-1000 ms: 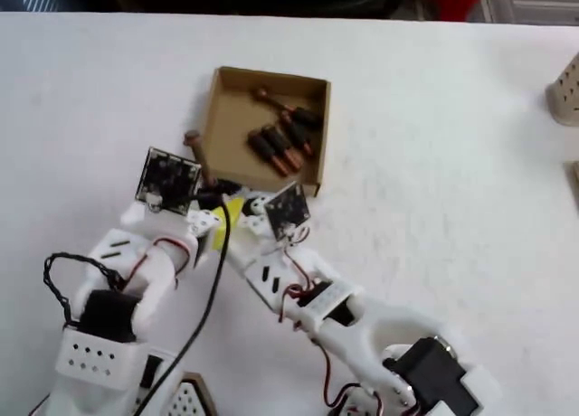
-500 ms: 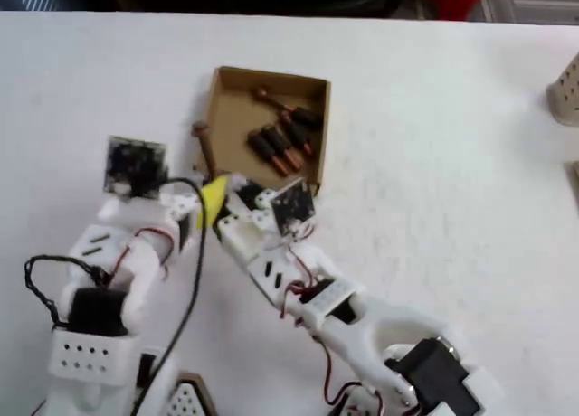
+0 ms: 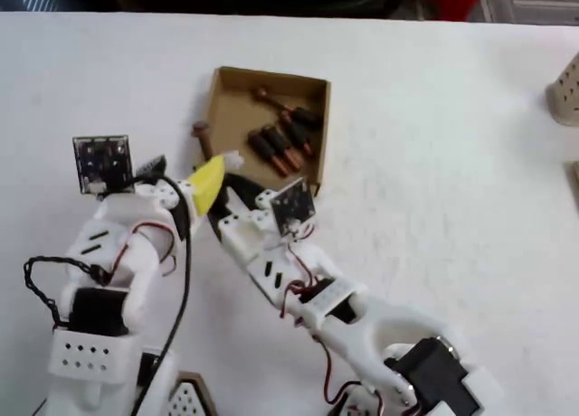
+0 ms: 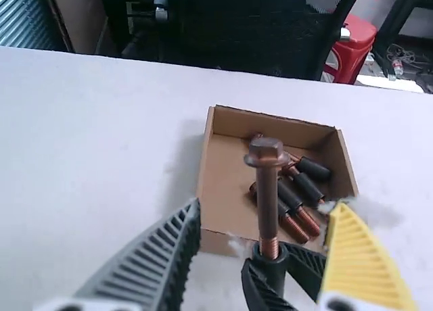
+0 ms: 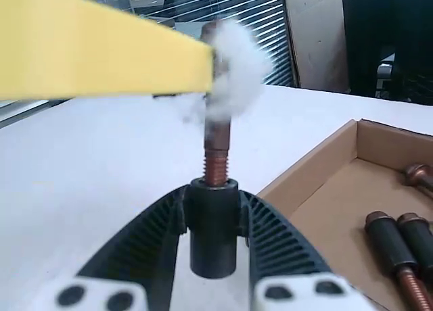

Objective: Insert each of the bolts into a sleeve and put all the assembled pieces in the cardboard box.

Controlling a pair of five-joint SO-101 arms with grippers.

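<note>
Two parts make up the piece in hand: a copper-coloured bolt (image 5: 216, 142) and a black sleeve (image 5: 213, 236); the bolt stands head up with its threaded end in the sleeve's mouth, and a few threads show above the rim, so it looks only partly seated. The right gripper (image 5: 213, 199) is clamped around the sleeve, its ribbed fingers pressed to either side. The left gripper (image 4: 267, 211) is spread wide and carries nothing; its grey finger and yellow finger flank the bolt shank without touching it.

The piece is just outside the cardboard box (image 3: 231, 118), beside the wall that faces the left arm. Several assembled pieces (image 3: 280, 143) lie inside the box, bunched toward the far side from that wall.

The bolt is probably rigid metal and heavy for its bulk. The sleeve is a smooth, hard cylinder that could twist or slide between the fingers. The fit looks loose, so tipping the piece head down might let the bolt slip out. The sleeve's mid-body is the sound place to grip; held there, the piece is best kept upright until it is over the box, then laid down low beside the others.
</note>
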